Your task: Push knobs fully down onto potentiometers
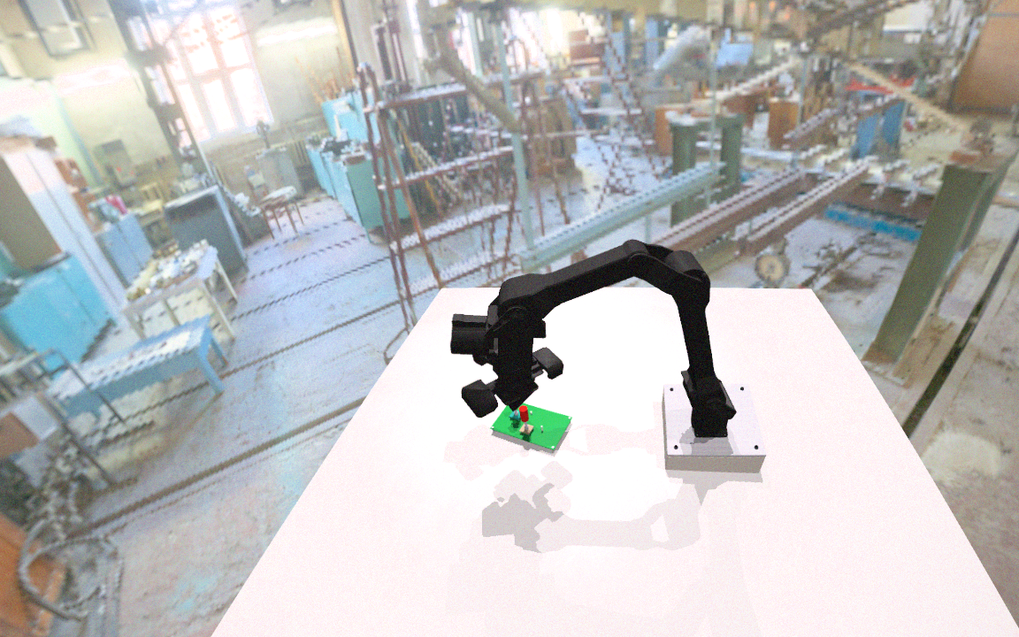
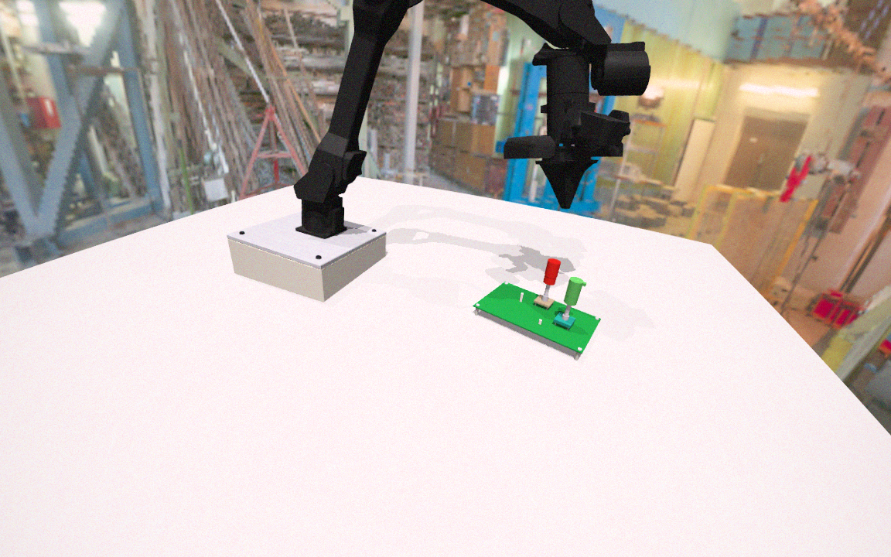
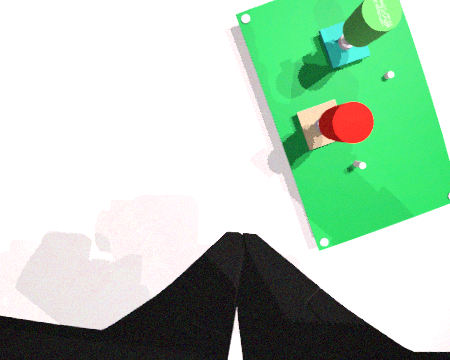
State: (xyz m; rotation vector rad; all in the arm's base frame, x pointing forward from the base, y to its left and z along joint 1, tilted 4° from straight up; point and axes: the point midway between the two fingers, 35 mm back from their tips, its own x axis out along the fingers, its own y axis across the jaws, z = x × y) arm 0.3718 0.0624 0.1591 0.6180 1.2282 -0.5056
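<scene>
The green circuit board [image 1: 548, 427] [image 2: 517, 312] [image 3: 405, 150] stands on short legs on the table. The red knob [image 1: 524, 413] [image 2: 551, 271] [image 3: 352, 123] sits high on its shaft, with bare shaft showing above the tan potentiometer [image 1: 526, 430] [image 2: 544, 302] [image 3: 307, 125]. The green knob [image 2: 575, 291] [image 3: 382, 15] sits high on its shaft above the teal potentiometer [image 2: 564, 320] [image 3: 335, 52]; in the top view the gripper hides it. My gripper [image 2: 565, 206] [image 3: 239, 247] is shut and empty, pointing down. It hangs well above the board and touches neither knob.
Two small light pins, one short [image 2: 540, 322] [image 3: 390, 74] and one taller [image 2: 521, 297] [image 3: 360, 165], stand on the board near the potentiometers. The arm's base block [image 1: 711, 461] [image 2: 282, 270] sits on the white table [image 1: 386, 538] [image 2: 296, 415], away from the board.
</scene>
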